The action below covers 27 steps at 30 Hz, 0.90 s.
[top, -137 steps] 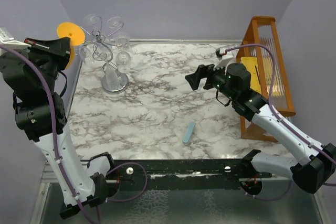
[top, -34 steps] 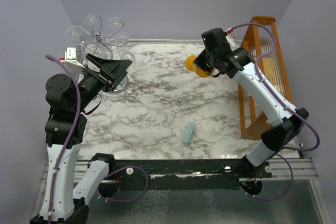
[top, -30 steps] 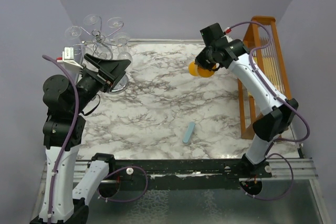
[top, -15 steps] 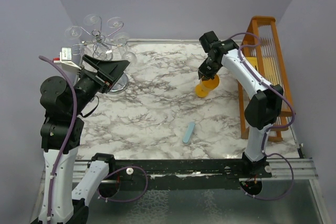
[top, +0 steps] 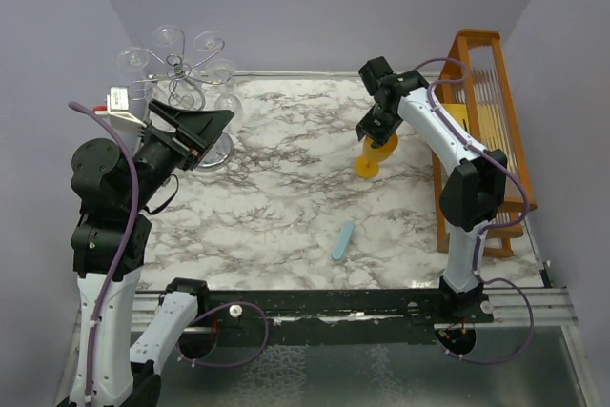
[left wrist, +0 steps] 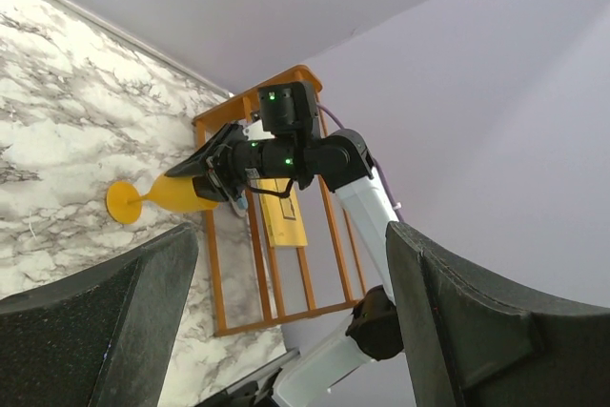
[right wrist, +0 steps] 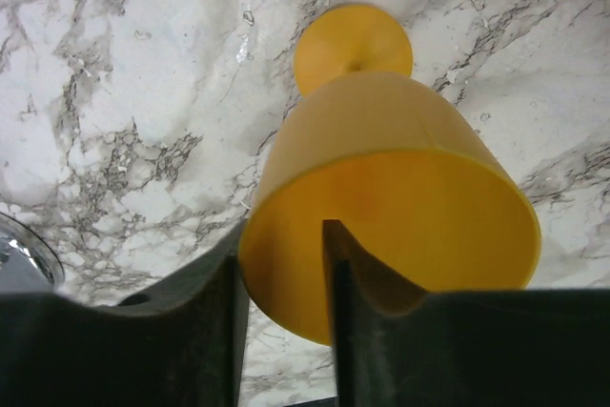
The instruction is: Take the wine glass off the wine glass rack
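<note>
The orange wine glass point(top: 374, 152) stands upright on the marble table, foot down, at the back right of centre. My right gripper point(top: 376, 131) hangs over its rim and is open: one finger is inside the bowl, the other outside, with a gap round the wall point(right wrist: 381, 140). The left wrist view shows the same glass point(left wrist: 181, 194) with those fingers at its mouth. The silvery wine glass rack point(top: 181, 83) stands at the back left with clear glasses hanging from it. My left gripper point(top: 195, 126) is open in front of the rack's base and holds nothing.
A tall orange wooden slatted rack point(top: 486, 121) stands along the right edge, close behind the right arm. A small pale blue bar point(top: 344, 240) lies near the front of the table. Purple walls close in the back and sides.
The right arm has taken the orange glass from the left gripper and lowered it upright onto the table. Its jaws have parted from the rim. The left arm has moved sideways and down, and its gripper has opened.
</note>
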Motion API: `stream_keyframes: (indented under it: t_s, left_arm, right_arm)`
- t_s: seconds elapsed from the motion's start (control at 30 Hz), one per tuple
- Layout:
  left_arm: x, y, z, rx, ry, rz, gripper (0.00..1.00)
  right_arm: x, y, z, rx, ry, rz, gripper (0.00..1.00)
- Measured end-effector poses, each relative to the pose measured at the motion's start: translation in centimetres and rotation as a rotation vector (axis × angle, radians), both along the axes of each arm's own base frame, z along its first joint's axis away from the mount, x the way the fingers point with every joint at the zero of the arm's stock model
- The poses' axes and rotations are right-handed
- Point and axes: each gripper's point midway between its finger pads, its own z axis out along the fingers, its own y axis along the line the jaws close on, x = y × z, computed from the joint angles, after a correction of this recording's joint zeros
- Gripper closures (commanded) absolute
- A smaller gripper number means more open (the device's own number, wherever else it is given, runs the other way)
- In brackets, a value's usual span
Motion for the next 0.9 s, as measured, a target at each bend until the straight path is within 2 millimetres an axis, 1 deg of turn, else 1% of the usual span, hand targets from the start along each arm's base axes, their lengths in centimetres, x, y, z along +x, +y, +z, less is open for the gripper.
stream_keyframes:
  t_s: [0.07,0.2,0.3,0.37,0.47,0.53,0.57,0.6,0.63,0.73,0.8,0.83,0.9]
  left_arm:
    - [-0.1,0.1,0.1,0.003,-0.004,0.003,0.18]
    - [-0.1,0.1,0.2,0.007,-0.007,0.006,0.18]
    - [0.0,0.2,0.0,0.013,-0.002,0.011,0.18]
    - [0.1,0.3,-0.1,0.019,-0.004,0.019,0.17]
    - [0.2,0.6,-0.1,0.036,-0.007,0.035,0.15]
    - [0.2,0.9,0.0,0.053,-0.015,0.052,0.11]
    - [0.2,1.0,0.1,0.067,-0.018,0.061,0.1]
    - [0.2,1.2,0.4,0.079,-0.024,0.073,0.08]
    - [0.2,1.4,0.6,0.093,-0.032,0.083,0.06]
    - [0.2,2.3,1.1,0.161,-0.056,0.13,0.02]
    - [0.4,3.1,1.7,0.218,-0.067,0.171,0.01]
    - [0.8,3.7,1.7,0.262,-0.074,0.202,0.01]
    - [1.2,4.2,2.1,0.303,-0.067,0.221,0.01]
  right_arm:
    - [0.0,-0.1,-0.1,-0.008,-0.001,-0.001,0.5]
    - [0.4,-0.4,0.2,-0.026,-0.018,0.0,0.29]
    - [0.7,-0.7,1.0,-0.042,-0.047,0.009,0.13]
    - [0.8,-1.0,1.6,-0.05,-0.067,0.015,0.05]
    - [0.7,-1.4,3.7,-0.049,-0.133,0.028,0.03]
    - [0.4,-1.7,5.6,-0.037,-0.197,0.038,0.03]
    - [0.0,-2.0,6.8,-0.027,-0.247,0.052,0.03]
    - [-0.5,-2.2,7.6,-0.019,-0.279,0.061,0.03]
    - [-0.9,-2.4,8.9,-0.005,-0.339,0.078,0.0]
    - [-1.9,-2.8,11.3,0.023,-0.486,0.135,0.0]
    - [-2.5,-2.6,12.9,0.052,-0.596,0.191,0.0]
    - [-2.8,-2.3,13.5,0.067,-0.646,0.228,0.0]
    - [-3.5,-1.5,14.9,0.105,-0.764,0.327,0.0]
